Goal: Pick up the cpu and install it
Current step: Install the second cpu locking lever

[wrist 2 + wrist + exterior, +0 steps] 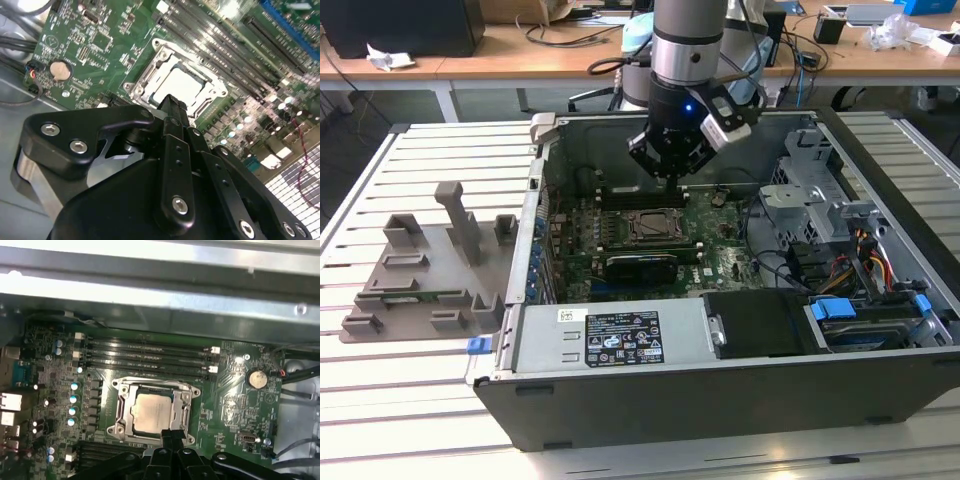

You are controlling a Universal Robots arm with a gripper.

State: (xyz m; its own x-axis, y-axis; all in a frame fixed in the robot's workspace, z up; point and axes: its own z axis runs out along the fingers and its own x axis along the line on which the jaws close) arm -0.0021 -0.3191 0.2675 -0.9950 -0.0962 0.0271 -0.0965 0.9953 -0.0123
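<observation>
In the exterior view, the arm reaches down into the open computer case [740, 400], which lies on the slatted tabletop [410, 420], and the pincer [668, 172] hangs above the motherboard [720, 225], a little toward the far wall of the case from the dark socket [652, 227]. On the exterior view's left, the grey holder block [430, 270] stands outside the case, well apart from the pincer. In the second wrist view, the cpu [186, 86] lies flat inside the metal-framed socket [145, 82], with its silver top up, and the black fingers of the pincer [172, 107] end just beside the socket's near edge, so the chip is just beyond the tips and below them; the fingers look pressed together with nothing between them. In the first wrist view, the cpu [152, 412] sits square in the socket [122, 415], its edges parallel to the frame and to the memory slots [145, 357], and the tips of the pincer [173, 435] come together over the socket's edge, apart from the chip. My judgement is that the chip is already seated, and the pincer is clenched but empty, slightly off to one side of it. The chip is square, so it has no long axis.
</observation>
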